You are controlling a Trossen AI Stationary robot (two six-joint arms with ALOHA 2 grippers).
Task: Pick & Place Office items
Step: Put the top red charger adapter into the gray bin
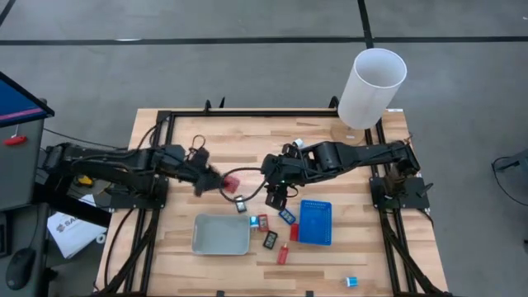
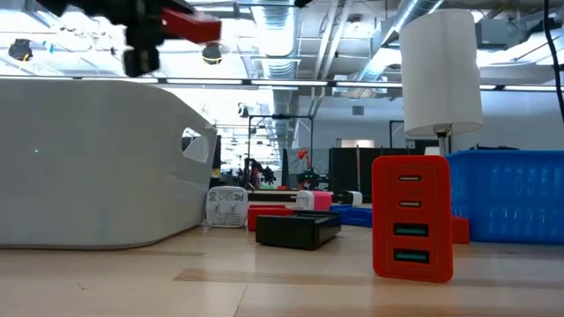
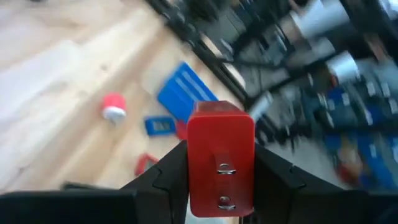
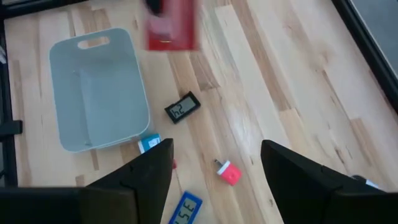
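My left gripper [image 1: 216,181] is above the table's middle, shut on a red rectangular block [image 3: 221,158], which also shows in the high view as the red block [image 1: 232,181]. My right gripper [image 4: 216,163] hangs open over loose office items, touching none. Among them are a black rectangle with a pale face [image 4: 183,107], a small pink-red piece [image 4: 229,172] and a blue-faced rectangle [image 4: 186,210]. A red charger block [image 2: 411,216] stands upright on the table in the low view. My left gripper pinches the red block by its two opposite long sides [image 3: 191,168] between its two fingers [image 3: 165,183]. The fingers come from the table's left, slanting slightly down. The block juts forward past the fingertips, a face with two metal prongs [image 3: 224,186] showing, lifted clear of the table.
A grey shallow tray [image 1: 221,233] lies near the front, left of centre. To its right lies a blue tray [image 1: 315,221]. A tall white cylinder [image 1: 371,87] stands at the far right corner. Red, black and cyan pieces [image 1: 270,239] are scattered between the trays.
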